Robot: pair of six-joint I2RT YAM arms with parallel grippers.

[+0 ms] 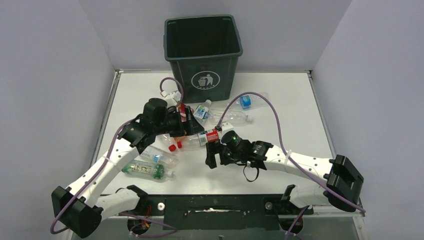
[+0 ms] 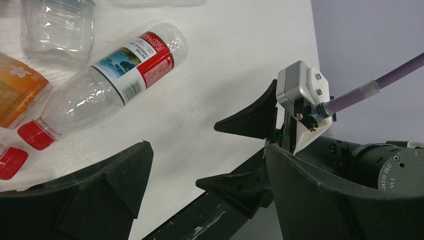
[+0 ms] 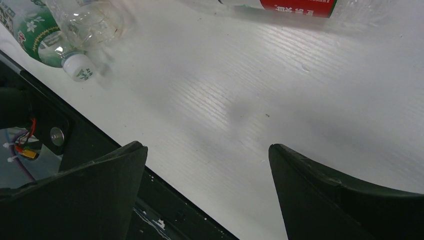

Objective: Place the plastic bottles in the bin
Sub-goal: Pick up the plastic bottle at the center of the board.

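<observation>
The dark green bin (image 1: 202,50) stands at the back of the table. Several plastic bottles lie in front of it. A red-labelled bottle (image 1: 210,136) with a red cap (image 2: 34,135) lies between the two grippers; its label also shows in the left wrist view (image 2: 145,57) and at the top edge of the right wrist view (image 3: 300,6). My left gripper (image 1: 192,125) (image 2: 210,150) is open and empty over bare table beside it. My right gripper (image 1: 212,154) (image 3: 207,150) is open and empty just in front of that bottle. An orange-labelled bottle (image 2: 17,90) lies by the left gripper.
A green-labelled bottle (image 1: 145,171) (image 3: 35,35) and a clear one (image 1: 157,156) lie at the near left. Blue-labelled bottles (image 1: 245,101) (image 1: 202,111) and a clear bottle (image 1: 232,117) lie near the bin. The black base rail (image 1: 215,205) runs along the near edge. Grey walls close in the table.
</observation>
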